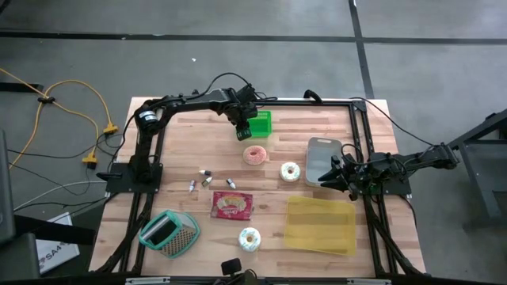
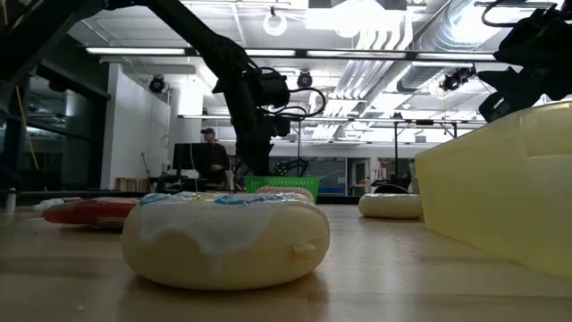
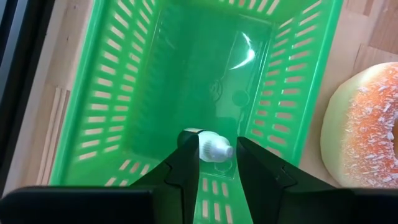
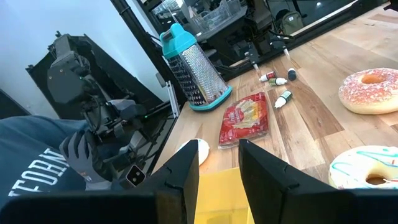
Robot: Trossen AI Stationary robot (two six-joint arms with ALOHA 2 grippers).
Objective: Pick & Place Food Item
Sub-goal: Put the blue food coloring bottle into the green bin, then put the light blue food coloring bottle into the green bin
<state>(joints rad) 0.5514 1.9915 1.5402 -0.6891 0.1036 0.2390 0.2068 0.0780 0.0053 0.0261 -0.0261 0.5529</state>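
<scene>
A green slotted basket stands on the table at the far middle. My left gripper points steeply down into it, open, with a small white-capped bottle below its fingertips on the basket floor. A pink sugared donut lies on the table beside the basket's near side. My right gripper waits level at the table's right, open and with nothing in it. My left gripper has the small bottle lying crosswise below its fingertips. The bottle's body end is partly hidden by one finger. Its white cap shows below the gap between the fingers. The bottle touches neither finger.
Two white iced donuts, a red packet, several small bottles, a teal-handled grater, a yellow tub and a grey lid lie across the table. A person stands in the room behind.
</scene>
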